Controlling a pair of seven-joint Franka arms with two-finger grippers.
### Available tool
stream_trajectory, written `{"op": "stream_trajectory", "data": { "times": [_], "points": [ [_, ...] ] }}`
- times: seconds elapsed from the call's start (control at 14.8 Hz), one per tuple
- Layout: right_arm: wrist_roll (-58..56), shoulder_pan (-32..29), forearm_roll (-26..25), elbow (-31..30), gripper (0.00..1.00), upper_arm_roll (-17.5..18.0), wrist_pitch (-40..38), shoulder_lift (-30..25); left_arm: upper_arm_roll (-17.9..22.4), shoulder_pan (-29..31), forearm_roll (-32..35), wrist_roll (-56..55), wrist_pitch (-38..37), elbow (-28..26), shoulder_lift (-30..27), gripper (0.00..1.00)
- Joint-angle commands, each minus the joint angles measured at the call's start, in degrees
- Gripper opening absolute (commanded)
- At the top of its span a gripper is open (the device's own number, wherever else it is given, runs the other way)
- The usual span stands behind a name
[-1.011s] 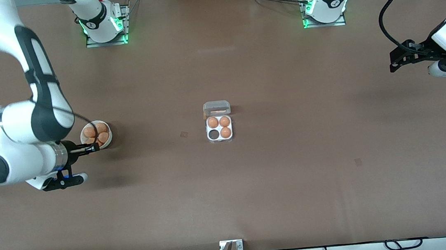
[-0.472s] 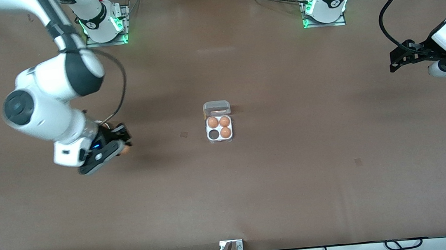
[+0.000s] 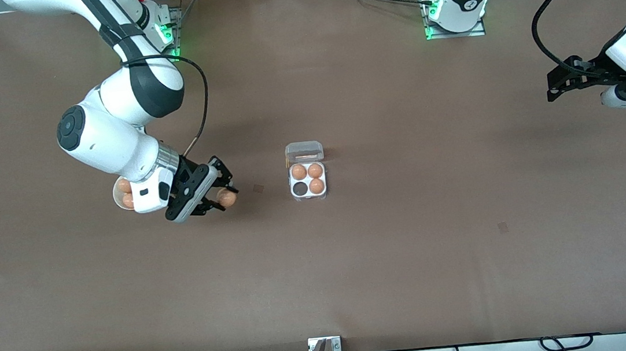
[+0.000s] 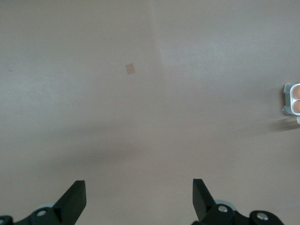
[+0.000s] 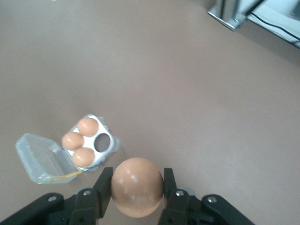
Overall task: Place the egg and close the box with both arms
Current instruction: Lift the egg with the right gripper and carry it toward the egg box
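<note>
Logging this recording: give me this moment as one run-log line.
right gripper: shut on egg, over table between bowl and box | box: open, one cell empty | left gripper: open, waiting

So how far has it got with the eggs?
Three cells of the box are filled and one is empty. The right gripper holds the egg above the table, between bowl and box. The left gripper waits open. Placing it and closing the lid remain.

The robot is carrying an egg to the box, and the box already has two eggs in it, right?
Almost. The right gripper does hold an egg in its jaws, but the box already has three eggs, not two, with one cell empty. The right wrist view shows it, and so does the front view.
</note>
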Motion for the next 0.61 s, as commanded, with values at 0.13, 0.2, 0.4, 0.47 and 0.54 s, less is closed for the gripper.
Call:
{"op": "stream_trajectory", "data": {
  "times": [0.13,0.2,0.4,0.47,0.54],
  "points": [
    [-20.4,-2.3,16.6,-1.8,0.24,1.0,0.7,-0.6,-0.5,0.2,0.8,-0.8,-0.2,0.4,-0.4,1.0],
    [-26.1,-2.4,22.0,-1.9,0.23,1.0,0.6,-0.7,-0.5,0.2,0.9,-0.8,-0.2,0.4,-0.4,1.0],
    [-40.4,-2.6,33.6,-2.2,0.21,0.9,0.6,-0.1,-0.5,0.2,0.8,-0.8,-0.2,0.4,-0.4,1.0],
    [-44.1,-2.6,36.7,-2.2,0.21,0.9,0.6,0.5,-0.5,0.2,0.8,-0.8,-0.2,0.4,-0.4,1.0],
    [-47.9,-2.4,40.7,-2.2,0.21,0.9,0.7,1.3,-0.5,0.2,0.8,-0.8,-0.2,0.4,-0.4,1.0]
  ]
}}
